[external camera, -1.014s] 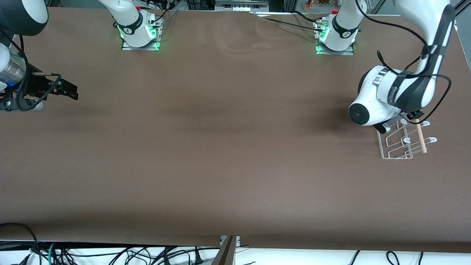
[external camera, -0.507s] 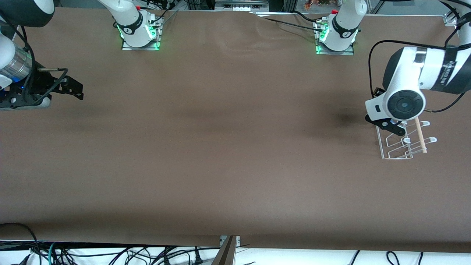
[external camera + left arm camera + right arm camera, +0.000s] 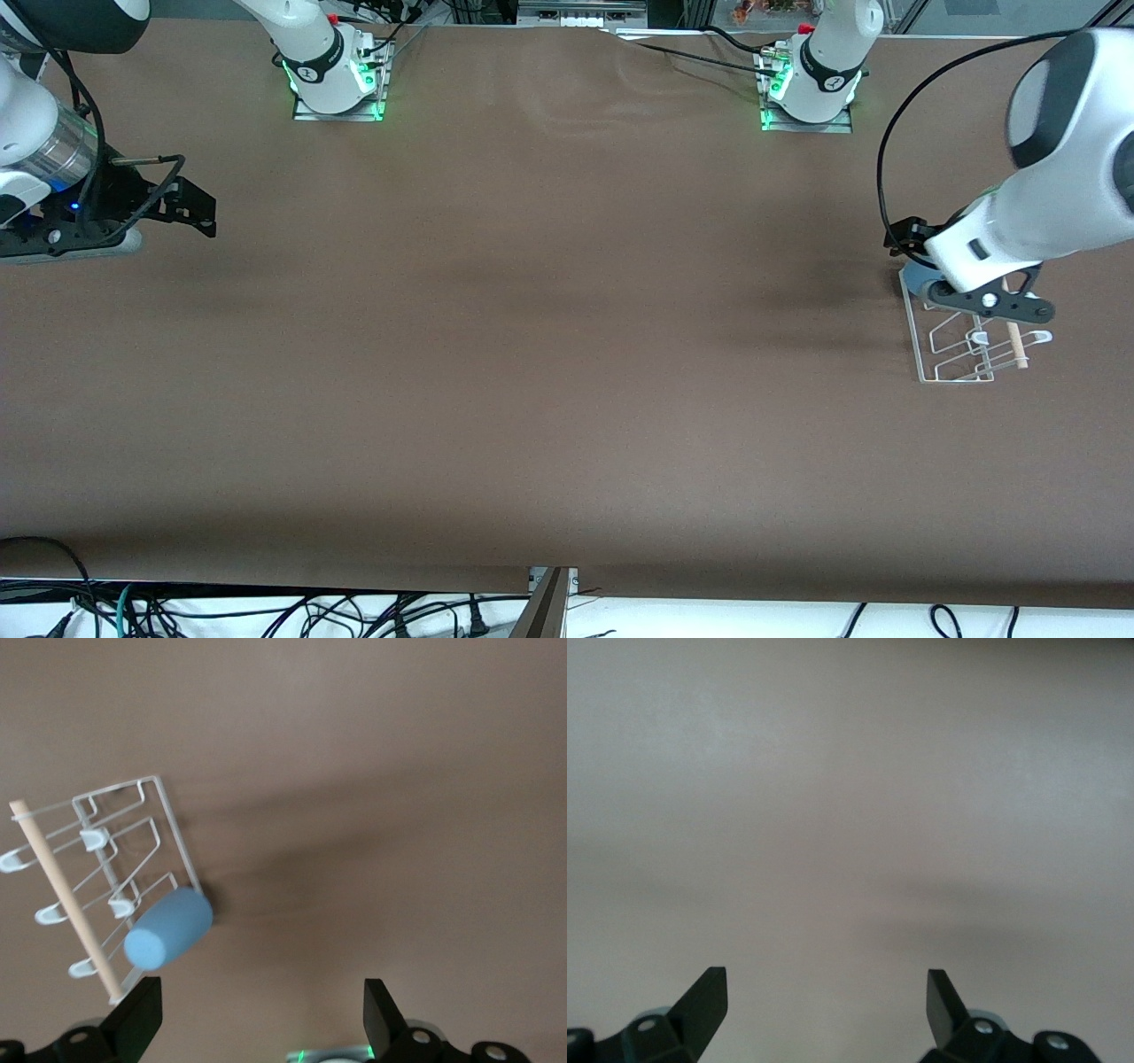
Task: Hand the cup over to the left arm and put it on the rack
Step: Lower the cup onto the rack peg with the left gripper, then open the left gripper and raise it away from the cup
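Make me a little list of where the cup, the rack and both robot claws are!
cup: lying tilted on the rack, at one corner
rack: on the table, toward the left arm's end
left claw: open, empty, up over the rack and cup
right claw: open, empty, waiting over bare table at the right arm's end
table: brown

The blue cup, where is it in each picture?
Front view: the cup peeks out under the left arm's wrist, at the rack's end nearest the robot bases.
Left wrist view: the cup lies on the rack's corner.
Right wrist view: not in it.
Shared landmark: the rack's wooden dowel.
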`<state>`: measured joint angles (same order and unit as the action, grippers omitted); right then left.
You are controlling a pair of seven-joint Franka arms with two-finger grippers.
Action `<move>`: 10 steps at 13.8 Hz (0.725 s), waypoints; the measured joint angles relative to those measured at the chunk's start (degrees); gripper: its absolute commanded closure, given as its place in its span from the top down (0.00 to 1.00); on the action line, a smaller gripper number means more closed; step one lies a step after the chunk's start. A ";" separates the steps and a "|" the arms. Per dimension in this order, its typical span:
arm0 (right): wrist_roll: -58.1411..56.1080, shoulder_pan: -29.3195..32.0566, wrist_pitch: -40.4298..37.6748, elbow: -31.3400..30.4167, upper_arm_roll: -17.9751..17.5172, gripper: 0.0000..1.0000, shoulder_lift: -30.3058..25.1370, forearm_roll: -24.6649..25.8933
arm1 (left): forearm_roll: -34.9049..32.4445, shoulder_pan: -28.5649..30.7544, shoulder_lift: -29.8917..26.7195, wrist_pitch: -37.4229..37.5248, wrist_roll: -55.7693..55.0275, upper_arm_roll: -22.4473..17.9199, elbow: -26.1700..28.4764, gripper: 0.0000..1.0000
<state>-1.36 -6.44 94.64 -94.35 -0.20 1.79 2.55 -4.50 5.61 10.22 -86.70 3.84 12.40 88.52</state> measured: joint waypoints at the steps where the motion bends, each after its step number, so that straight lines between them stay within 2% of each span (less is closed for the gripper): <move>1: 0.00 -0.36 0.00 0.00 -0.01 0.99 0.01 0.00 | 1.92 -0.47 -1.46 -0.84 0.00 -1.38 0.16 1.00; 3: 0.00 -0.62 0.00 0.00 0.00 0.99 0.03 0.00 | 2.53 -3.66 -4.70 -1.88 -1.28 -4.48 1.96 1.00; 6: 0.00 -0.62 0.03 0.00 0.01 0.99 0.04 0.00 | 2.53 -6.67 -8.46 -9.53 -6.41 -7.64 7.25 1.00; 10: 0.00 -0.62 0.03 0.00 0.04 0.99 0.04 0.00 | 2.53 -6.74 -10.63 -11.57 -7.19 -8.68 11.10 1.00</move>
<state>-1.36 -7.07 94.67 -94.35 -0.16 1.82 2.55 -1.97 -1.13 -0.42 -98.27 -3.35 3.71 99.62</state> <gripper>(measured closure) 0.004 0.000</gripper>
